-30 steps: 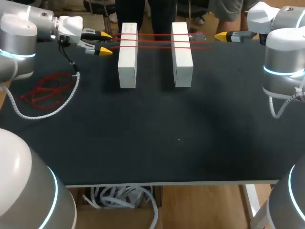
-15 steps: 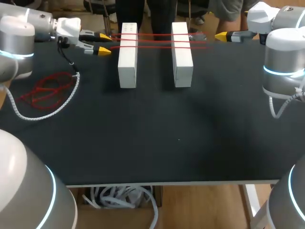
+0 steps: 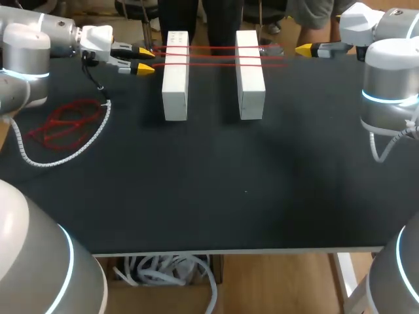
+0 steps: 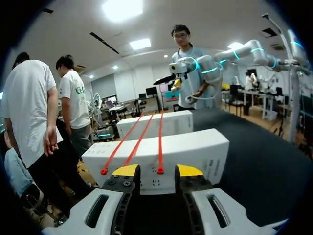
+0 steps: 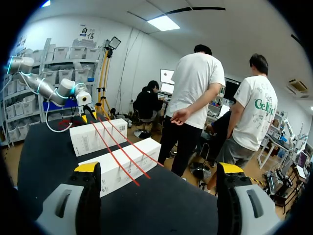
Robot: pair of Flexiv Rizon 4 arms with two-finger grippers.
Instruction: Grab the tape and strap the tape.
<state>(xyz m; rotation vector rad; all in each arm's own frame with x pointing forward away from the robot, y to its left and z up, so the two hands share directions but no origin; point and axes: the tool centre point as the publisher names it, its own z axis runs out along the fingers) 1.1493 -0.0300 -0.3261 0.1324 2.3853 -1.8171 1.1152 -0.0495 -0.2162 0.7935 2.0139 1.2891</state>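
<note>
Two white boxes [image 3: 175, 78] [image 3: 250, 75] stand side by side at the table's far edge. Three red straps [image 3: 213, 55] lie stretched across both of them. My left gripper [image 3: 143, 59] is just left of the left box, at the strap ends. In the left wrist view its fingers [image 4: 126, 170] stand a small gap apart, open, and one strap's end [image 4: 160, 171] sits between them without touching both. My right gripper [image 3: 304, 50] hovers wide open just right of the right box, nothing between its fingertips [image 5: 88, 167]. The straps [image 5: 122, 154] run ahead of it.
A loose bundle of red straps [image 3: 65, 123] lies at the table's left side, ringed by my left arm's white coiled cable [image 3: 62, 152]. The dark table [image 3: 216, 183] stretches in front of the boxes to its near edge.
My left gripper's fingers have drawn closer together around the strap end, and the arm has shifted slightly. My right arm has not moved.
</note>
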